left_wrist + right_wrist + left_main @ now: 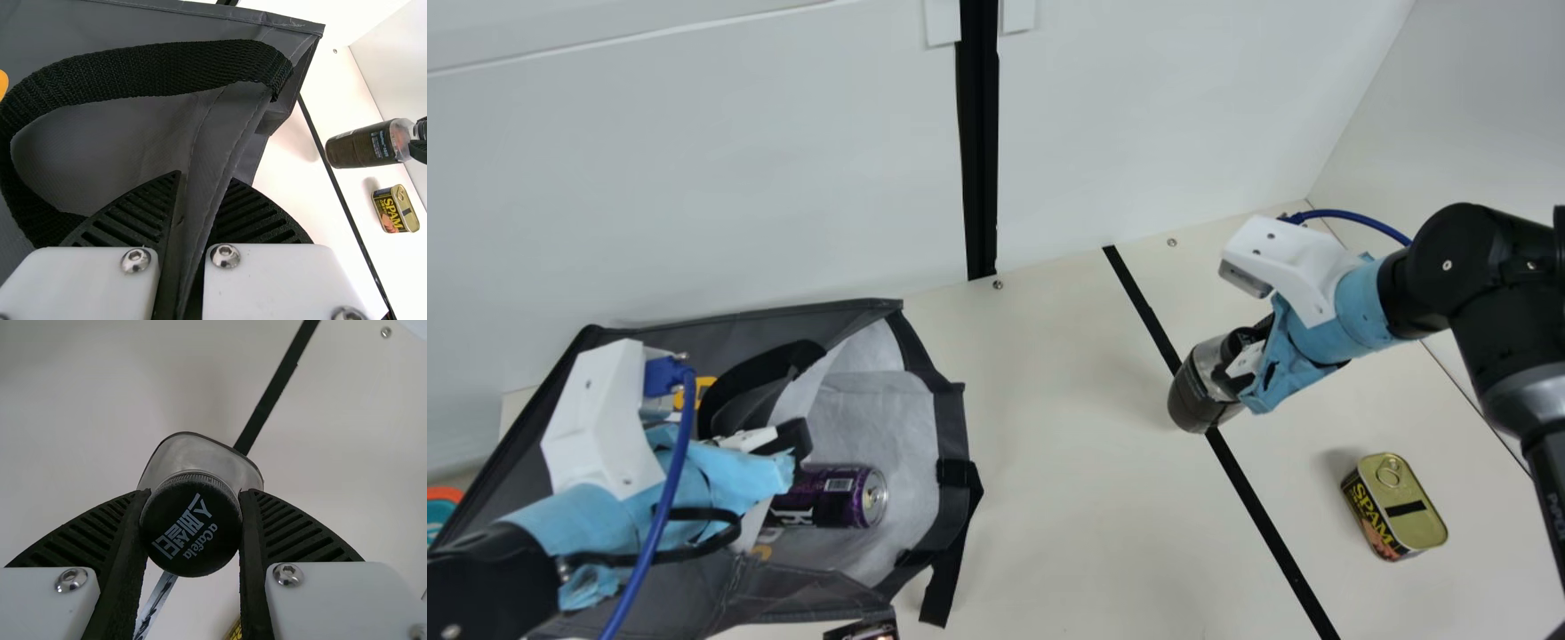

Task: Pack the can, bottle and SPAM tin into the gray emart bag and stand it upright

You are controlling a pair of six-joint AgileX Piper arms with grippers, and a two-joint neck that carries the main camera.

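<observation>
On the near right of the cream table (1067, 533), the SPAM tin (1405, 507) stood with its pull ring facing up. On the left, the gray emart bag (765, 591) lay open toward the right with the purple can (840, 496) inside, its fabric pinched by the left gripper (793, 444). Farther back on the right, the right gripper (1234, 356) clasped the dark bottle (1192, 396) around its black cap (191, 527).

The base of the can (829, 507) is hidden.
</observation>
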